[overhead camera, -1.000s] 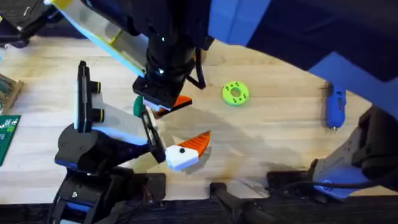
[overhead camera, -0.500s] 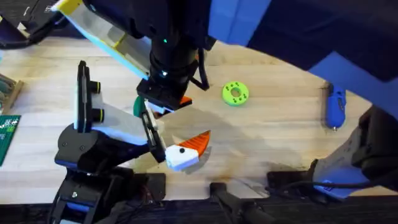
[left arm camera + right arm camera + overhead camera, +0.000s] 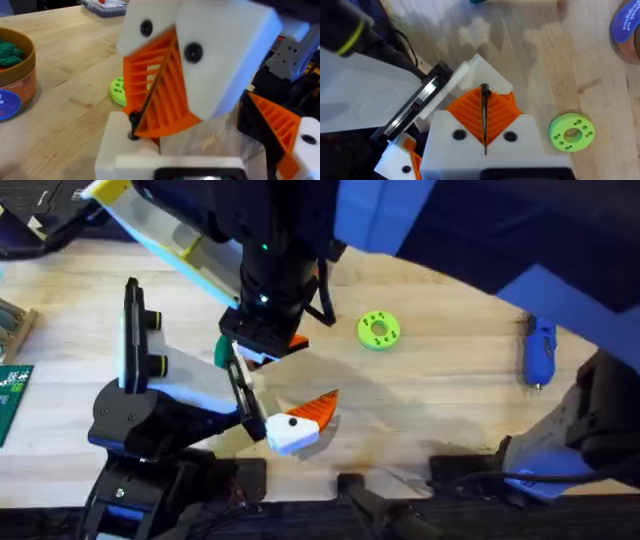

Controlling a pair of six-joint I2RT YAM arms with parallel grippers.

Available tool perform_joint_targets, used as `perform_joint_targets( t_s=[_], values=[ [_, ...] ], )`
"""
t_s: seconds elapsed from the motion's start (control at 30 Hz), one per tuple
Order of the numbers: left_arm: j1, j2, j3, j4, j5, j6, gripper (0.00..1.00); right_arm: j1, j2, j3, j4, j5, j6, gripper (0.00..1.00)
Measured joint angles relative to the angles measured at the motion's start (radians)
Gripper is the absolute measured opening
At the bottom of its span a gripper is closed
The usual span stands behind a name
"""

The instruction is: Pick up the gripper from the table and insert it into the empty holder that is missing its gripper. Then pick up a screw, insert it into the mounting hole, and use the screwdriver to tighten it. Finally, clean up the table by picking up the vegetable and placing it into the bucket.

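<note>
The right gripper has its orange-ribbed fingers pressed together around a thin dark screw [image 3: 150, 107]; the left gripper is open. The blue screwdriver [image 3: 539, 352] lies on the desk [image 3: 440, 400] at far right, well apart from the lime-green disc [image 3: 378, 330]. The bucket [image 3: 15, 75] holds green vegetable.

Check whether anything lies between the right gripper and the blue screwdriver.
The flat lime-green disc lies on the table roughly between the right gripper and the screwdriver. Nothing else visible lies on that stretch.
</note>
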Motion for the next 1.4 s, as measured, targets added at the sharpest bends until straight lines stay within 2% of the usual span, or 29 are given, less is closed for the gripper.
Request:
perform_joint_targets(
  t_s=[0.13,0.27,0.37,0.47,0.6,0.63,0.83,1.07,1.27,1.4],
  values=[
    [0.000,0.000,0.000,0.000,0.000,0.000,0.986,0.000,0.000,0.000,0.000,0.000,0.000,0.007],
    [0.000,0.000,0.000,0.000,0.000,0.000,0.986,0.000,0.000,0.000,0.000,0.000,0.001,0.098],
    [0.000,0.000,0.000,0.000,0.000,0.000,0.985,0.000,0.000,0.000,0.000,0.000,0.001,0.221],
    [0.000,0.000,0.000,0.000,0.000,0.000,0.986,-0.004,0.000,0.000,-0.001,0.000,0.001,0.410],
    [0.000,0.000,0.000,0.000,0.000,0.000,0.986,-0.021,-0.021,0.000,-0.014,0.019,0.002,0.938],
    [0.000,0.000,0.000,0.000,0.000,0.000,0.986,-0.026,-0.033,0.000,-0.016,0.017,0.003,0.980],
    [0.000,0.000,0.000,0.000,0.000,0.000,0.986,-0.047,-0.107,0.000,-0.043,0.008,0.009,0.992],
    [0.000,0.000,0.000,0.000,0.000,0.000,0.986,-0.149,-0.185,-0.034,-0.059,0.005,0.054,0.994],
    [0.000,0.000,0.000,0.000,0.000,0.000,0.985,-0.178,-0.301,-0.231,0.016,0.003,0.109,0.994],
    [0.000,0.000,0.000,0.000,0.000,0.001,0.986,-0.185,-0.439,-0.416,0.098,0.000,0.162,0.994]
  ],
)
